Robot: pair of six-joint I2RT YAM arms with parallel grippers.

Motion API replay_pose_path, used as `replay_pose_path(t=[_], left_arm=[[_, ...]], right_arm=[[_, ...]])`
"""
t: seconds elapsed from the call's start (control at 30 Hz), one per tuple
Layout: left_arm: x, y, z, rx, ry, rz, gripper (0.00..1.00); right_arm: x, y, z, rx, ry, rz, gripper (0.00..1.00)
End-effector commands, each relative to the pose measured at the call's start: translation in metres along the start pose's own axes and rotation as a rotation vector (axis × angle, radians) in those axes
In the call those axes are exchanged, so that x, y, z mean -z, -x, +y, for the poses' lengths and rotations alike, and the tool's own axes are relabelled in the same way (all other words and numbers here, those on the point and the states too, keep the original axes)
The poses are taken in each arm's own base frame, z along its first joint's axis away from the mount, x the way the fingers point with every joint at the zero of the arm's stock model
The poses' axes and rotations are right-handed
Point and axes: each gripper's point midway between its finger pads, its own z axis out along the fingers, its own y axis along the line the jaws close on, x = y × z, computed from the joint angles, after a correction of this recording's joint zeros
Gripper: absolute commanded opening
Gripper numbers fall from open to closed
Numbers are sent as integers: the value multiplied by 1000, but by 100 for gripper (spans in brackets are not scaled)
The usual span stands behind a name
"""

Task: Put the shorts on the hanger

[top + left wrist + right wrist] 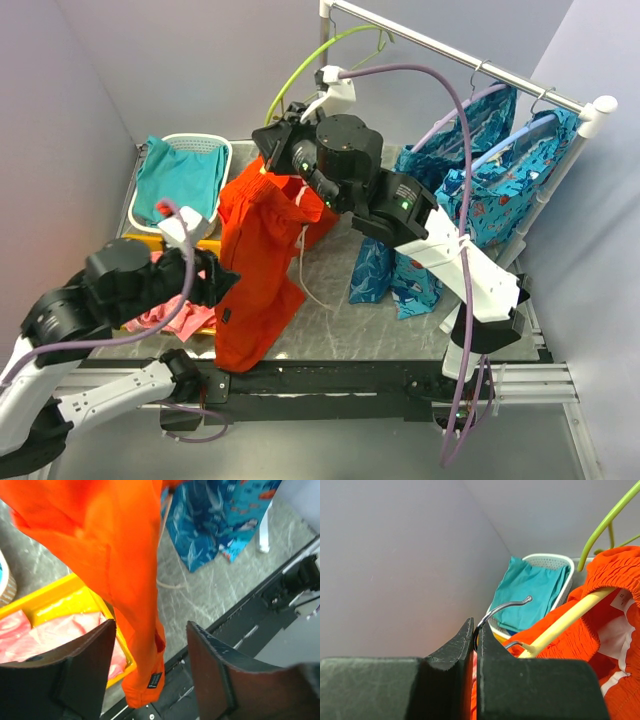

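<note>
The red-orange shorts [258, 265] hang in mid-air from their waist, one leg reaching down to the table's near edge. In the right wrist view the yellow hanger [570, 617] runs under the gathered waistband [615, 570]. My right gripper [476, 630] is shut on the hanger's metal hook [506, 606]; from above it [275, 138] sits at the top of the shorts. My left gripper [150, 630] is open, its fingers [85, 665] either side of the hanging leg [125, 570] without touching it; in the top view it [220, 285] is at the shorts' left edge.
A yellow bin [140, 240] with pink cloth [165, 315] sits at the left. A white basket [190, 143] holds teal cloth behind it. Blue patterned garments [470, 200] hang from the rack rail [450, 55], which also bears a lime-green hanger [300, 70].
</note>
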Motion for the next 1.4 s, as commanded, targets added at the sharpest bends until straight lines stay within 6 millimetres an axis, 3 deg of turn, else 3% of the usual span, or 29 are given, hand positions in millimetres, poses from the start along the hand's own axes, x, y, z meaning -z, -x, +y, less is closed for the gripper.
replay_pose_path(t=[0.0,0.07,0.17,0.3,0.33,0.67,0.9,1.1,1.2,1.37], left_arm=[[-19,-14,-8,2,-24,91,58],[-21,-20,-6,2,-11,118,54],[-21,-29,-4,3,0,166,39],[-10,-25,2,32,36,150,3],[-9,-24,2,37,40,149,1],[-3,-31,23,165,193,155,1],[3,-27,5,253,71,56,6],[8,-30,11,293,107,44,1],[11,-33,9,320,92,36,11],[22,-34,22,403,161,-13,2]], right_arm=[[16,69,8,-64,15,-190,0],[17,74,3,-64,-10,-208,0],[19,79,-3,-54,-37,-223,0],[25,90,-13,-53,-68,-248,0],[26,91,-15,-51,-75,-252,0],[55,140,-48,-72,-132,-345,0],[57,139,-57,-67,-136,-335,0],[62,146,-58,-71,-138,-350,0],[61,147,-62,-68,-146,-349,0],[59,146,-71,-74,-167,-348,0]])
